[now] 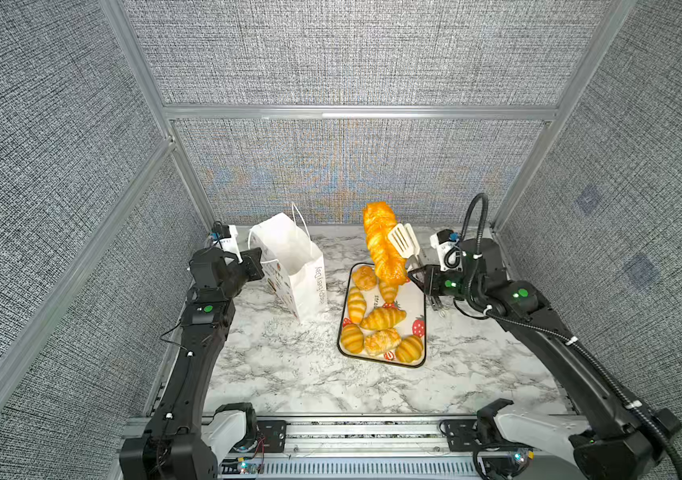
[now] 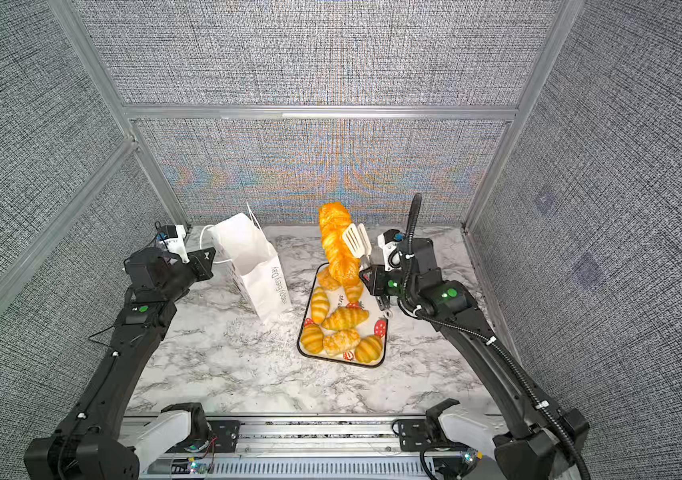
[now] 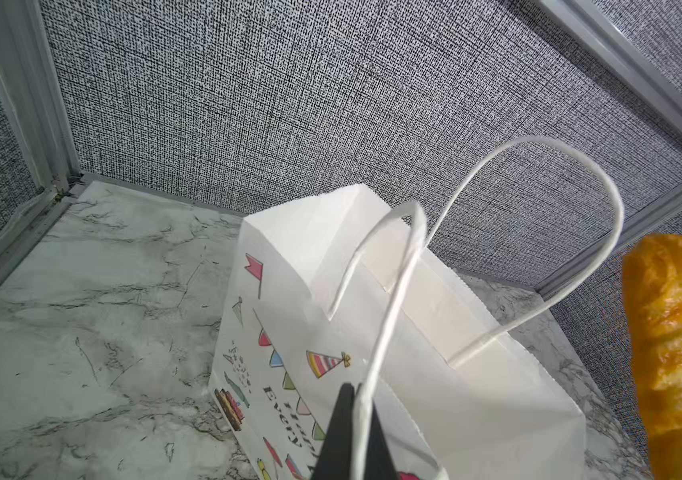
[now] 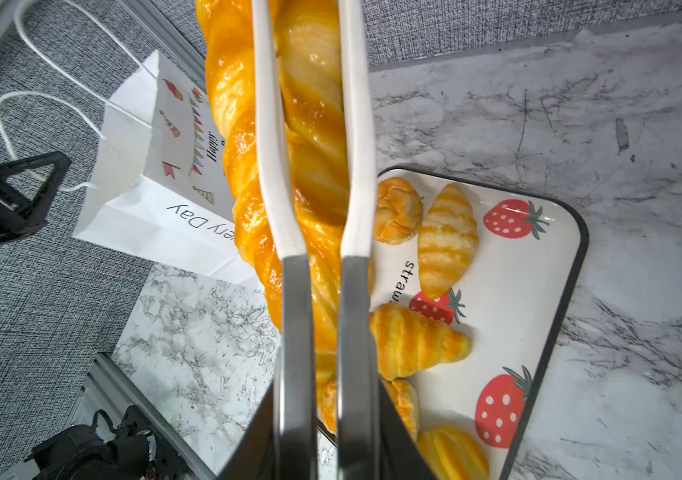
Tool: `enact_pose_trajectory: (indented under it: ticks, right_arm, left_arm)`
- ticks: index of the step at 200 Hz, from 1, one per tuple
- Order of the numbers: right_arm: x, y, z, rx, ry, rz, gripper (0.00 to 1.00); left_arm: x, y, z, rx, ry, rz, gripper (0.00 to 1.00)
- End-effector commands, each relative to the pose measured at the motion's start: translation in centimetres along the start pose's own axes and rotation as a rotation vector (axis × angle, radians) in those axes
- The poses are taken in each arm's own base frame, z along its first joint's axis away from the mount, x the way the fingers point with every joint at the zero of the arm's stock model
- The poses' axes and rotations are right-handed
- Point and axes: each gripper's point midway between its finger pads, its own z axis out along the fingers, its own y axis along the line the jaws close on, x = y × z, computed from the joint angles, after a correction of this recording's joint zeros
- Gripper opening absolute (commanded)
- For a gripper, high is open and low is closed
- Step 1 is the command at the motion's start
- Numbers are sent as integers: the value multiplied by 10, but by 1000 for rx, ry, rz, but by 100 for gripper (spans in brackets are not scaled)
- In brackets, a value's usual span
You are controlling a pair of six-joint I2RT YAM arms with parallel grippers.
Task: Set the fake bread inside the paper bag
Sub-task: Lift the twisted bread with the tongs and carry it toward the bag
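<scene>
The long braided loaf point(image 1: 383, 245) point(image 2: 337, 245) of fake bread hangs nearly upright above the tray's far end, pinched between white slotted tongs point(image 1: 403, 241) point(image 4: 273, 166). My right gripper point(image 1: 418, 276) point(image 4: 325, 415) is shut on the tongs' grey handles. Several smaller fake bread pieces, such as a croissant point(image 1: 383, 318) point(image 4: 414, 340), lie on the strawberry tray point(image 1: 412, 303) point(image 4: 530, 270). The white paper bag point(image 1: 298, 270) point(image 3: 414, 353) stands open to the left of the tray. My left gripper point(image 1: 257, 266) point(image 3: 358, 399) is shut on its near cord handle point(image 3: 389, 311).
Grey fabric walls close in the marble table on the left, back and right. A metal rail point(image 1: 352, 432) with both arm bases runs along the front edge. The bag leans slightly away from the tray.
</scene>
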Motion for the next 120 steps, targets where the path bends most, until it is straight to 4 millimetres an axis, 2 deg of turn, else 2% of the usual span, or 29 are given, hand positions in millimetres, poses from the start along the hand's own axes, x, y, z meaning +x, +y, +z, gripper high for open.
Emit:
enact_pose_trajectory:
  ticks: [1, 48, 103, 120]
  right_arm:
    - [-30, 24, -5, -71, -111, -33, 28]
    - [-43, 54, -2, -122, -125, -89, 28]
    - [-60, 107, -4, -207, -159, -188, 28]
    - [-65, 120, 4, -212, -156, -207, 28]
  left_arm:
    - [-1, 0, -1, 1, -8, 6, 0]
    - [-1, 0, 0, 3, -5, 3, 0]
    - [1, 1, 2, 3, 1, 0, 0]
    - [2, 2, 3, 1, 5, -2, 0]
